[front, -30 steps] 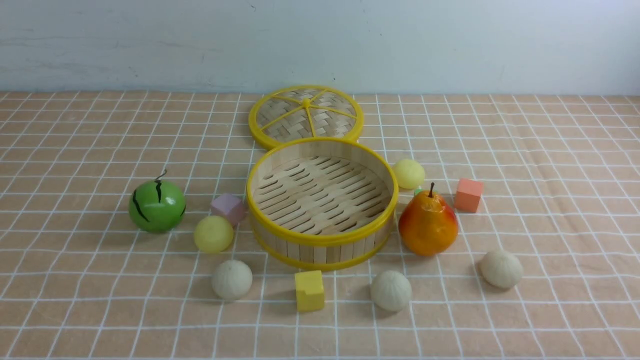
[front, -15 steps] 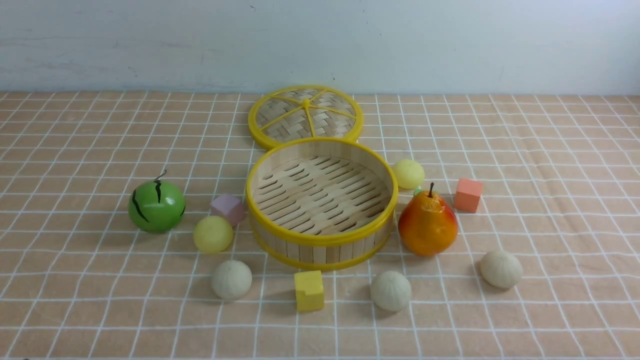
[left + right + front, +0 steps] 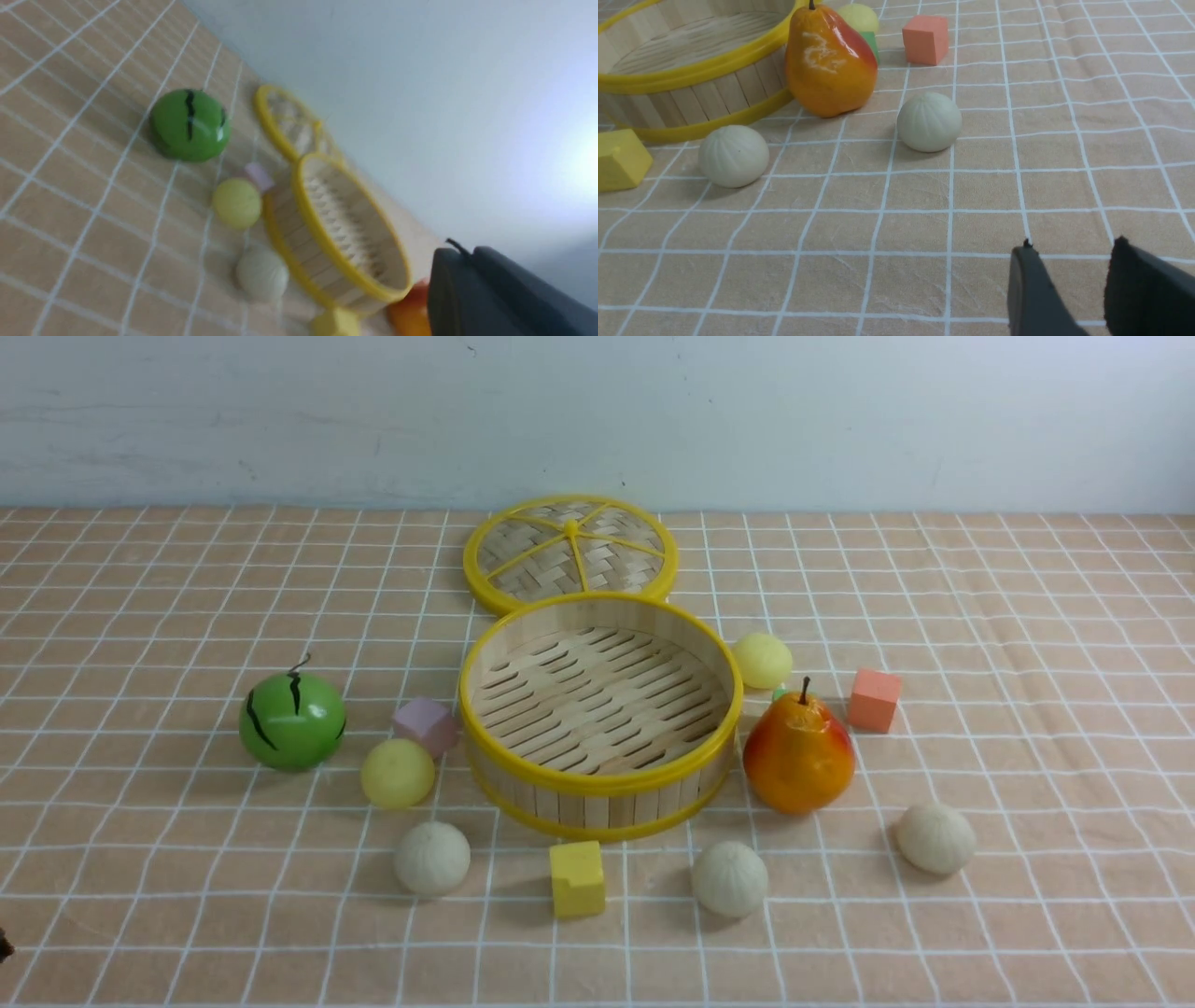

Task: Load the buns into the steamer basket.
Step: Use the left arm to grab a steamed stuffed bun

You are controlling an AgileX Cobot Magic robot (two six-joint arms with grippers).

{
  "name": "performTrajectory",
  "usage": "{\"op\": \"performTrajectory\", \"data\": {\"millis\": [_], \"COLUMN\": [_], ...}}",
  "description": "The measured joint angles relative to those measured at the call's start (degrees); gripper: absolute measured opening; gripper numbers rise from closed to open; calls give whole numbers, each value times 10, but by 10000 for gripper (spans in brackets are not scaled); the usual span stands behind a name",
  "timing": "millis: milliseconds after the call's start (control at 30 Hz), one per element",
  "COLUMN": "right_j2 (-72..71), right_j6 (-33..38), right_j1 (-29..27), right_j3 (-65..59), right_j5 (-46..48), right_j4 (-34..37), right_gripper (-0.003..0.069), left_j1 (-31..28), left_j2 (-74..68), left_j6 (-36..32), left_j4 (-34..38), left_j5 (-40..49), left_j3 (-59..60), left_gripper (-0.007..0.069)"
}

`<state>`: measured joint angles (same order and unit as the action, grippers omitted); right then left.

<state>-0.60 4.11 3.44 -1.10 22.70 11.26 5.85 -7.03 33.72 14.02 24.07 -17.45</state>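
Observation:
The steamer basket point(image 3: 597, 782) stands mid-table with nothing in it. Two pale yellow buns lie beside it, one at its left point(image 3: 398, 773) and one at its back right point(image 3: 763, 660). Three off-white pleated buns lie in front: left point(image 3: 431, 858), middle point(image 3: 729, 878) and right point(image 3: 935, 838). My left gripper point(image 3: 467, 252) is shut on nothing, well short of the basket point(image 3: 345, 261). My right gripper point(image 3: 1071, 247) hangs open over bare cloth, nearer to me than the right bun point(image 3: 929, 121). In the front view only a dark speck of the left arm point(image 3: 4, 947) shows.
The woven lid point(image 3: 570, 553) lies behind the basket. A green striped ball point(image 3: 291, 721) sits at the left and a pear point(image 3: 799, 754) against the basket's right side. Cubes are scattered around: purple point(image 3: 425, 723), yellow point(image 3: 577, 877), orange point(image 3: 875, 700).
A dark speck of the left arm has come into the front view's lower left edge. Nothing on the table has moved.

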Motion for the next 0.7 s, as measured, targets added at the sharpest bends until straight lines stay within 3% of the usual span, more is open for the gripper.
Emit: {"op": "performTrajectory", "data": {"millis": [100,133,233,433,533,700], "right_j2": [0,0,0,0,0,0], "right_j6": [0,0,0,0,0,0], "right_j1": [0,0,0,0,0,0], "right_j3": [0,0,0,0,0,0], "right_j5": [0,0,0,0,0,0], "right_j4": [0,0,0,0,0,0], "right_gripper": [239,239,239,239,239,239], "left_j1": [0,0,0,7,75,193], "left_j2": [-122,-122,-296,-503,-607,-727], "left_j6": [-50,-50,-140,-245,-280,-256], "left_j4": [-42,-42,-60,-41,-20,-58], "left_j5": [158,158,290,266,233,201], "left_j3": [-95,-101,-196,-264,-310,-385], "left_gripper": [-13,-13,-13,-13,-13,-13]}}
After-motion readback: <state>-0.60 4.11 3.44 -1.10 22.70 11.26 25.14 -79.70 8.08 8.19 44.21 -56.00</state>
